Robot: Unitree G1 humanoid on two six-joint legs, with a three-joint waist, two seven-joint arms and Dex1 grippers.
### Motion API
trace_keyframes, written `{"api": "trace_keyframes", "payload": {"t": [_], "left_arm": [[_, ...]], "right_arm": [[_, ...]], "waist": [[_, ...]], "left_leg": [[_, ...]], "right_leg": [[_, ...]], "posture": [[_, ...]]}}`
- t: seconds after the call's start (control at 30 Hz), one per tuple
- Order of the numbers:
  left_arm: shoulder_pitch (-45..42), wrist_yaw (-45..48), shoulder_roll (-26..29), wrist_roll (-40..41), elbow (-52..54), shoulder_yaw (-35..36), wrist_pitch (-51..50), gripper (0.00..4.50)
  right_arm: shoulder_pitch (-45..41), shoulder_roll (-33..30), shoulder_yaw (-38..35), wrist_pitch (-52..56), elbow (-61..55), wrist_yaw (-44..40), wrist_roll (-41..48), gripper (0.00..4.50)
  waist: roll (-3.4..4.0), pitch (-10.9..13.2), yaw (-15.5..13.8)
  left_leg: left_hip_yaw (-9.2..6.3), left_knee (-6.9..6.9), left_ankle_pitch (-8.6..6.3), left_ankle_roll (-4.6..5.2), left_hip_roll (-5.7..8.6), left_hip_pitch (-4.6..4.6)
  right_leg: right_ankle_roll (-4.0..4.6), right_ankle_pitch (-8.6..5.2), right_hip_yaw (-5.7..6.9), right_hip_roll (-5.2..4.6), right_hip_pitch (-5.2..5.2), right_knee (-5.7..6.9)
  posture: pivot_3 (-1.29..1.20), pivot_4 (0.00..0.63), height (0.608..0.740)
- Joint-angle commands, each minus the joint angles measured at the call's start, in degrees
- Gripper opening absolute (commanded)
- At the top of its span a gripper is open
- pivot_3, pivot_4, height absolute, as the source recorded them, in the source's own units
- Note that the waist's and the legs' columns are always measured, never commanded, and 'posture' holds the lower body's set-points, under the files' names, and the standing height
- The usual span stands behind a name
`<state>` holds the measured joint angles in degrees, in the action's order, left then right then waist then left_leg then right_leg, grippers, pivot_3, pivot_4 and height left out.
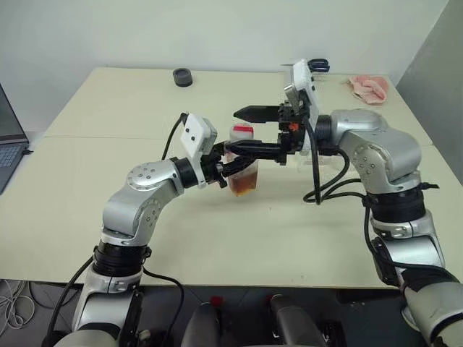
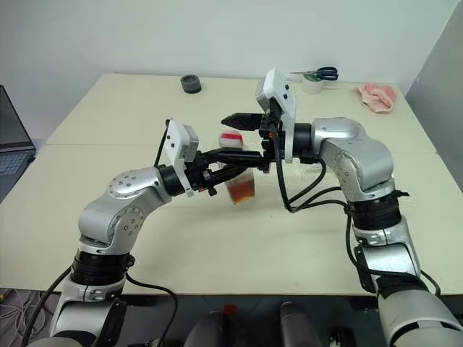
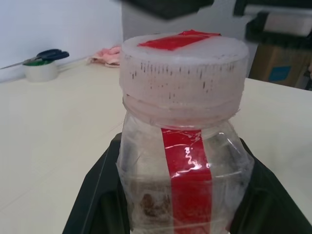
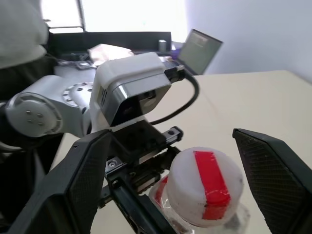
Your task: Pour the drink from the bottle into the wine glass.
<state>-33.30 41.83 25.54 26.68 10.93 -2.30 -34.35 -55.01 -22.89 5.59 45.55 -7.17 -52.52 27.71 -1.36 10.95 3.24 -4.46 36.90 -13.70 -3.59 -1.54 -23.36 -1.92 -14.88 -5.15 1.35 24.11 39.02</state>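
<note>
Bottle (image 1: 243, 168) position: upright near the centre of the tabletop (image 1: 108, 108), clamped at its body by the left gripper (image 1: 237, 165). In the left wrist view the two black fingers (image 3: 97, 195) press against opposite sides of the clear plastic body, with the red label strip (image 3: 187, 180) facing the camera. The cap (image 3: 183, 78) is still screwed on; it appears whitish with a red strip across its top. Drink (image 1: 243, 184) level: amber-brown liquid fills the lower part of the bottle.

Right gripper (image 1: 249, 132) position: reaching in from the right, level, pointing toward the robot's left. Its fingers stand wide apart, one above the cap and one beside the neck of the bottle. In the right wrist view the cap (image 4: 207, 185) lies between the two spread fingers (image 4: 273, 165), neither of them touching it. The right gripper holds nothing.

Wine glass (image 1: 317, 160): partly hidden behind the right forearm, standing on the tabletop just to the right of the bottle; its details cannot be made out.

Other items on the tabletop: a small dark round object (image 1: 183, 76) at the far edge, scissors (image 2: 318, 74) resting on a tape roll (image 2: 313, 85), and a pink cloth (image 1: 369, 87) at the far right corner. A laptop (image 1: 9, 141) sits at the left edge.
</note>
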Motion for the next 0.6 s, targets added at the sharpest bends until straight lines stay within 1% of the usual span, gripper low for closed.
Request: {"api": "trace_keyframes", "payload": {"t": [0.03, 0.17, 0.37, 0.47, 0.53, 0.6], "left_arm": [[-1.15, 0.1, -0.42, -0.64, 1.2, -0.25, 2.07, 1.9], [-1.58, 0.21, -1.13, -1.97, 0.88, -1.33, 3.08, 1.9], [-1.98, 0.0, -1.92, -2.11, 0.81, -1.29, 3.77, 1.9], [-1.64, -0.25, -1.71, -2.31, 1.07, -0.91, 3.76, 1.9], [-1.45, -0.34, -1.58, -2.41, 1.3, -0.82, 3.7, 1.9], [-1.29, -0.46, -1.48, -2.34, 1.62, -0.67, 3.52, 1.9]], "right_arm": [[1.33, 1.86, -2.72, 5.07, -5.75, 10.37, -0.57, 4.26], [3.46, 4.21, -3.98, 8.73, -8.19, 15.66, 1.08, 4.26], [4.4, 5.2, -3.51, 10.74, -8.45, 17.93, 2.51, 4.26], [4.28, 6.03, -4.0, 10.6, -6.83, 19.3, 2.55, 4.26], [4.23, 6.21, -4.04, 10.4, -6.49, 19.58, 2.78, 3.87], [4.1, 6.48, -4.21, 10.04, -6.41, 19.59, 3.21, 3.3]], "waist": [[0.0, 0.0, 0.06], [0.0, 0.0, 0.03], [0.0, 0.0, 0.04], [0.0, 0.0, 0.07], [0.0, 0.0, 0.06], [0.0, 0.0, 0.06]], "left_leg": [[0.01, 0.0, 0.0, 0.0, 0.0, 0.0], [0.01, 0.0, 0.0, 0.0, -0.01, 0.0], [0.03, 0.01, 0.0, 0.0, 0.0, 0.0], [0.03, 0.01, 0.0, 0.0, 0.0, 0.0], [0.03, 0.01, 0.0, 0.0, 0.0, 0.0], [0.03, 0.01, 0.0, 0.0, 0.0, 0.0]], "right_leg": [[0.0, 0.0, -0.01, 0.0, 0.01, 0.01], [0.0, 0.0, -0.02, 0.01, 0.01, 0.01], [0.0, 0.0, -0.02, 0.01, 0.0, 0.01], [0.0, 0.0, -0.04, 0.02, 0.0, 0.0], [0.0, 0.0, -0.03, 0.02, 0.0, 0.0], [0.0, 0.0, -0.03, 0.02, 0.0, 0.0]], "posture": [[0.0, 0.15, 0.74], [0.0, 0.15, 0.74], [0.0, 0.15, 0.74], [0.0, 0.15, 0.74], [0.0, 0.15, 0.74], [0.0, 0.15, 0.74]]}}
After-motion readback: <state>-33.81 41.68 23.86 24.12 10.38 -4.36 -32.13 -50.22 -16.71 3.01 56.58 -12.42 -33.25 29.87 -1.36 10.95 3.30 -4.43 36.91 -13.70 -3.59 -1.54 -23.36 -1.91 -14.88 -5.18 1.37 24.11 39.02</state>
